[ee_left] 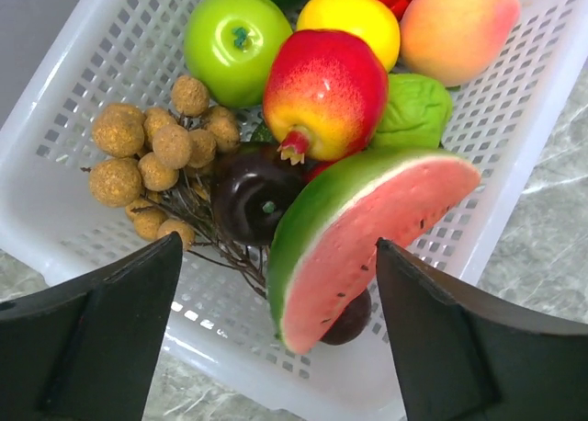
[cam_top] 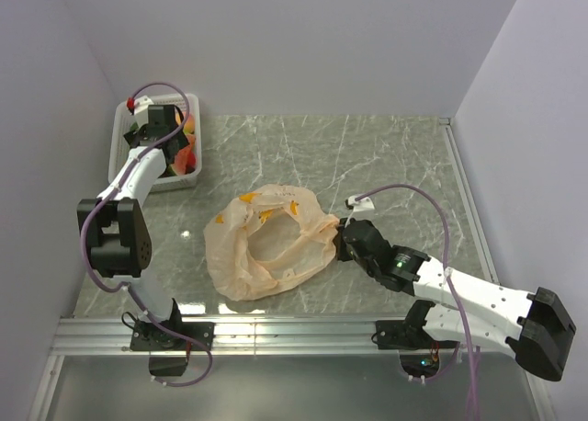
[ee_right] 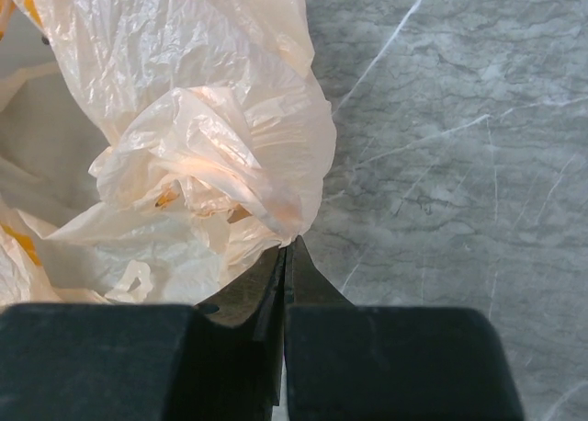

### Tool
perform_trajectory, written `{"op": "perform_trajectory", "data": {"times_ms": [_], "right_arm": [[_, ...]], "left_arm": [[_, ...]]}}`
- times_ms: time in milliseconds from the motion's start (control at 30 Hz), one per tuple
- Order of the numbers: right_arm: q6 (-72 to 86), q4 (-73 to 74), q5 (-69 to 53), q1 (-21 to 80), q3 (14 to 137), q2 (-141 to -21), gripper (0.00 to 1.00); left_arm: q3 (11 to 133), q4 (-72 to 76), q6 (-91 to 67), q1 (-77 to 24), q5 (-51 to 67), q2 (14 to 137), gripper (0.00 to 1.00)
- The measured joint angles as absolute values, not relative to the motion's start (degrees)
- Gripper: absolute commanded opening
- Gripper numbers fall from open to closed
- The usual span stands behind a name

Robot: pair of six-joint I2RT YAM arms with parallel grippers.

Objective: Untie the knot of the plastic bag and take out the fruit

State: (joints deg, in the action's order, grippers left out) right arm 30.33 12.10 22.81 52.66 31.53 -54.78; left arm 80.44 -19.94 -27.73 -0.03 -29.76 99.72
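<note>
Now L jaws apart over basket (ee_left: 525, 127) w/ fruit (ee_left: 358, 246); R jaws clamped on plastic bag (ee_right: 184, 99) edge, orange print (cam_top: 248, 198) unreadable.

Robot lab test cell. Bare white panels (cam_top: 303, 44) box in the marble-pattern bench (cam_top: 395, 154) ahead of and outboard of left claw (ee_left: 277, 246) and right claw (ee_right: 287, 256); arm bases (cam_top: 170, 334) bolted to aluminium rail (cam_top: 294, 334) behind them.
</note>
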Motion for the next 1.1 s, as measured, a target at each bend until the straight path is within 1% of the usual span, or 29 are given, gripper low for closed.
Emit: {"op": "perform_trajectory", "data": {"times_ms": [100, 200, 333, 433, 633, 767, 967, 1100], "right_arm": [[28.8, 12.7, 22.5, 52.7, 31.9, -53.5, 0.01], [27.4, 13.4, 22.7, 52.7, 33.0, -50.9, 0.01], [26.0, 13.3, 23.1, 52.7, 35.2, -49.6, 0.00], [25.4, 13.5, 23.7, 52.7, 36.1, -50.1, 0.00], [24.4, 16.0, 27.4, 51.1, 40.2, -52.7, 0.00], [24.5, 17.7, 29.6, 45.2, 44.1, -54.3, 0.00], [25.0, 21.3, 33.6, 35.4, 48.3, -57.4, 0.00], [25.9, 24.5, 35.4, 28.6, 50.6, -58.4, 0.00]], "left_arm": [[80.4, -20.7, -27.6, 0.0, -29.5, 99.7, 0.94], [80.4, -21.5, -27.6, 0.0, -28.7, 99.7, 0.99], [80.2, -23.4, -28.1, 0.0, -25.6, 97.5, 0.99], [78.5, -24.4, -28.7, 0.0, -21.9, 91.9, 0.99], [71.5, -24.8, -29.7, 0.0, -13.0, 75.5, 0.99], [68.2, -26.5, -29.7, 0.0, -5.5, 68.2, 0.99], [66.4, -30.9, -29.6, 0.0, 5.6, 61.9, 0.99], [66.5, -33.3, -28.9, -1.2, 8.8, 58.7, 0.99]]}}
